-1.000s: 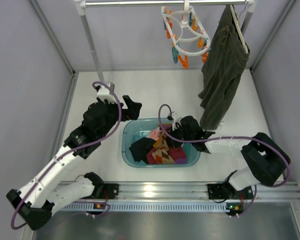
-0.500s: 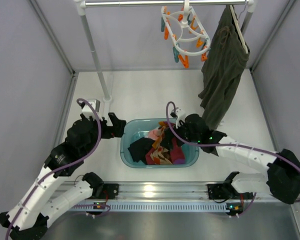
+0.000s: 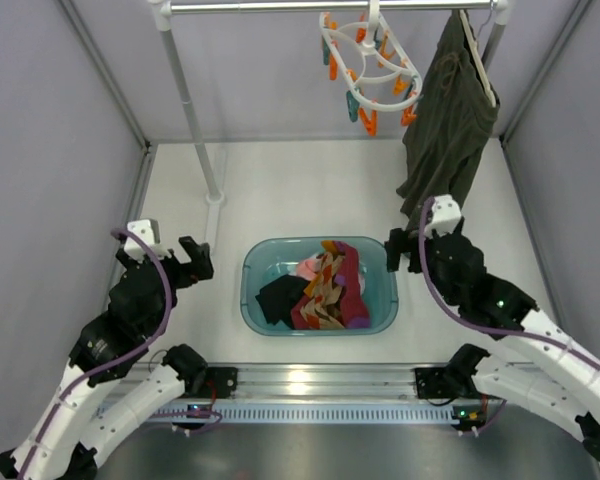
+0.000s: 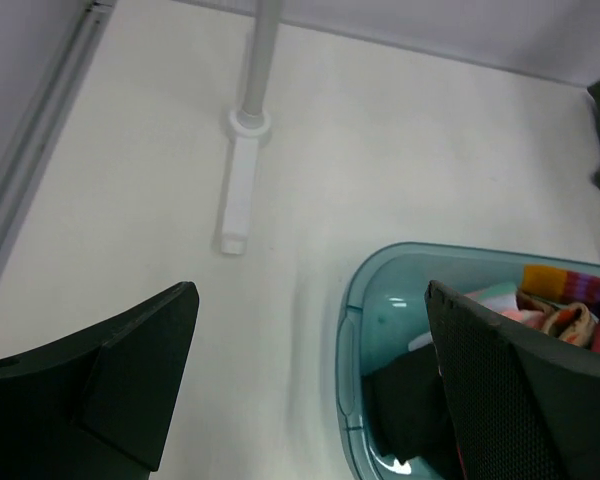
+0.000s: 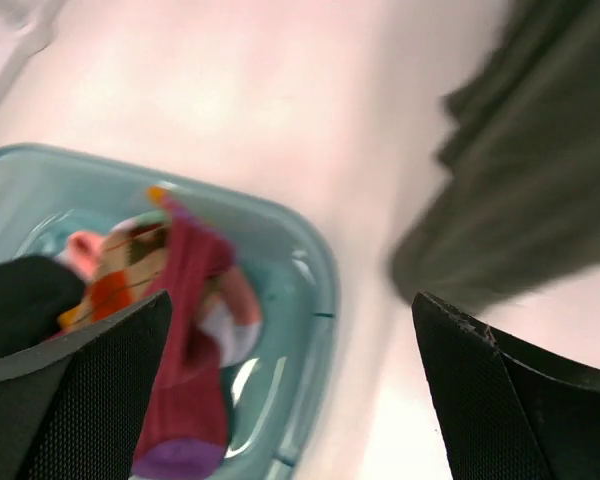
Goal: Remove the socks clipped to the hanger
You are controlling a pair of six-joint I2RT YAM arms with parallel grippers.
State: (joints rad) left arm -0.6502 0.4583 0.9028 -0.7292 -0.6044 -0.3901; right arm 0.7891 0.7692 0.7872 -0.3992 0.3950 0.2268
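The socks lie heaped in a teal basin: black, pink and argyle ones, with a dark red one on top. The left wrist view shows the black sock, and the right wrist view the red and argyle socks. The white ring hanger hangs from the rail at the back, and its orange and teal clips hold nothing. My left gripper is open, left of the basin and holding nothing. My right gripper is open just right of the basin and also holds nothing.
A dark olive garment hangs on a pale hanger at the back right, its hem close behind my right gripper. A white rack pole stands at the back left, with its foot on the floor. Grey walls close in both sides.
My right gripper has opened, let a sock drop into the basin and drawn back to the right. My left arm has pulled away from the basin, leftward and nearer.
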